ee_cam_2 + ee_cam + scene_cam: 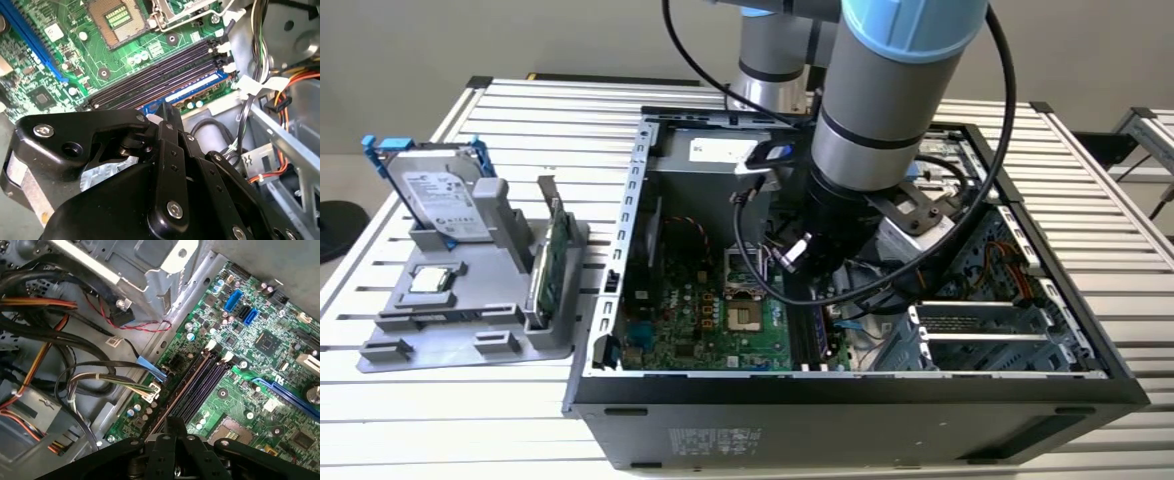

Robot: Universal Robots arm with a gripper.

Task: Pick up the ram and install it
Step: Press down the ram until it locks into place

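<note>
Broadly, a silver slatted metal table (494, 100) carries an open black-and-grey computer case (854, 400) lying on its side, with a plain grey wall behind. On the exterior view's left, a grey plastic holder tray (454, 330) stands beside the case, bearing 1 silver hard drive with blue rails (440, 195) and 1 upright green card with a metal bracket (554, 265). From above, the grey robot arm with blue joint caps (881, 110) reaches steeply down into the case, its black gripper (807, 255) low over the green motherboard (707, 320). The first wrist view adds orange, black and red cable bundles (50, 335) beside the board. The second wrist view looks along the dark memory slots past the square processor socket (117, 17). The slim dark blue ram (192, 92) lies in the slot nearest the board's edge, under the gripper tip (161, 114); the claw is clenched.
</note>
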